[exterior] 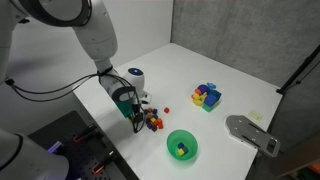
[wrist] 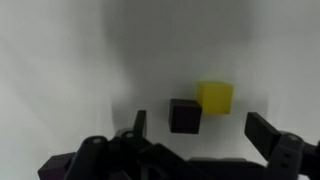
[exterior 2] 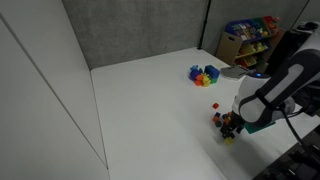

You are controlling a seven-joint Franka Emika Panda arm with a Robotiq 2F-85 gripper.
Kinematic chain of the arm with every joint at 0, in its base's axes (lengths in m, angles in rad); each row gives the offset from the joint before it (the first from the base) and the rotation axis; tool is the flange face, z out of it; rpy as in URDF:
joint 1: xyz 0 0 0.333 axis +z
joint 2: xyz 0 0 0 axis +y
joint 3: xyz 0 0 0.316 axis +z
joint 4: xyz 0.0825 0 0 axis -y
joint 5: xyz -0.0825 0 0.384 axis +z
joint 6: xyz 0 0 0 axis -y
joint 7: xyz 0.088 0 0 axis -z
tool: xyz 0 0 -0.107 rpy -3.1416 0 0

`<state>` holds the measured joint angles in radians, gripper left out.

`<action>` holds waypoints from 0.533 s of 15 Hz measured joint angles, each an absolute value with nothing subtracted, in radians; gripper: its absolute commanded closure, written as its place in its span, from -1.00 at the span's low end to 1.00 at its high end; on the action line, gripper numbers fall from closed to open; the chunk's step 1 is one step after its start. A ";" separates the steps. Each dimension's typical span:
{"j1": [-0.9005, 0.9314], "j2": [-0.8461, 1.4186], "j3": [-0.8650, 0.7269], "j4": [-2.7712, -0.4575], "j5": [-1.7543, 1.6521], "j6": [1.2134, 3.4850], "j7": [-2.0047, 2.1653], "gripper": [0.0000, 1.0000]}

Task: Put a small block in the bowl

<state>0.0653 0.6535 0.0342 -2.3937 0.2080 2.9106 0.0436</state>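
The round bright green bowl [exterior: 182,147] sits near the table's front edge, with something small and dark inside it. It does not show in the other views. A few small blocks [exterior: 152,121] lie in a cluster under my gripper [exterior: 136,112]. In the wrist view a dark purple block [wrist: 185,115] and a yellow block [wrist: 214,97] touch at a corner on the white table. My gripper [wrist: 200,130] is open and empty, with its fingers on either side of and just short of the dark block. The gripper [exterior 2: 231,127] and the cluster [exterior 2: 222,122] also show in an exterior view.
A pile of coloured blocks [exterior: 207,96] [exterior 2: 205,75] lies farther back. A lone small red block [exterior: 167,110] [exterior 2: 215,104] lies between the pile and the cluster. A flat grey metal plate [exterior: 250,132] sits at the table's edge beyond the bowl. A shelf of toys [exterior 2: 250,40] stands behind the table.
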 measured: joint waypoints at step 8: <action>0.074 0.665 0.015 -2.393 0.203 2.924 0.055 0.71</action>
